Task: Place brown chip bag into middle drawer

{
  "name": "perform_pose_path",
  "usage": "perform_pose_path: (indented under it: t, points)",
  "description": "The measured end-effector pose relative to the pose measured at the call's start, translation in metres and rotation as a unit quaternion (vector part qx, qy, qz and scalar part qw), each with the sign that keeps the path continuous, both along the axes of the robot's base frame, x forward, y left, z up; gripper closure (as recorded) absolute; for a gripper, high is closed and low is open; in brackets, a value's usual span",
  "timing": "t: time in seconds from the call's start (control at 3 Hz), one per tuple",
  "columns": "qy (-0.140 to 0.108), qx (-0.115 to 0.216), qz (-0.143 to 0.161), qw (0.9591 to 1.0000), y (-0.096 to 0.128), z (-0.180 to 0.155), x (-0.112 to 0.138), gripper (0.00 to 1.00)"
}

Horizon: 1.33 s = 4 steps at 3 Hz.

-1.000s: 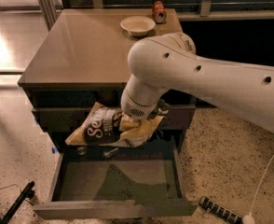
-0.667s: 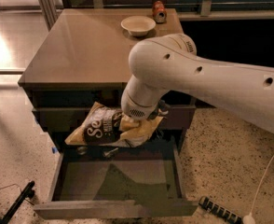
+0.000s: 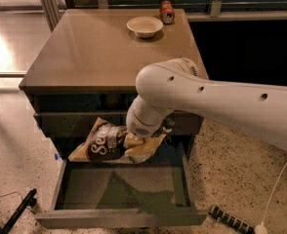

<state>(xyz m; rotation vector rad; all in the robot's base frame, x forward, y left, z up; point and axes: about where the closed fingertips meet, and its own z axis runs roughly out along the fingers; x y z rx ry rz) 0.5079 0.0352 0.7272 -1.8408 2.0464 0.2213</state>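
The brown chip bag (image 3: 113, 143), dark brown and tan-yellow with white lettering, hangs tilted just above the back of the open middle drawer (image 3: 121, 217). The drawer is pulled out wide and its bare grey floor shows. My gripper (image 3: 137, 139) is at the bag's right end, mostly hidden under the white wrist, and is shut on the bag. The white arm reaches in from the right across the cabinet front.
The cabinet's tan top (image 3: 99, 52) carries a white bowl (image 3: 144, 26) and a can (image 3: 167, 11) at the back. A closed drawer front (image 3: 75, 123) sits above the open one. On the speckled floor lie a black object (image 3: 230, 220), a white cable (image 3: 275, 194) and a dark bar (image 3: 19, 211).
The arm has lowered, bringing the chip bag down closer to the open drawer. The drawer and the things on the cabinet have not moved.
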Motion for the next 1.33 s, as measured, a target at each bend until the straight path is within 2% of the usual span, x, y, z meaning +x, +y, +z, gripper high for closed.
perform_pose_path:
  t: [0.67, 1.0, 1.33]
  points:
    - [0.060, -0.004, 0.020, 0.9980, 0.015, -0.076, -0.008, 1.00]
    - [0.064, -0.001, 0.021, 0.9977, 0.015, -0.082, -0.007, 1.00]
    - [0.090, 0.014, 0.014, 0.9957, 0.015, -0.121, 0.006, 1.00]
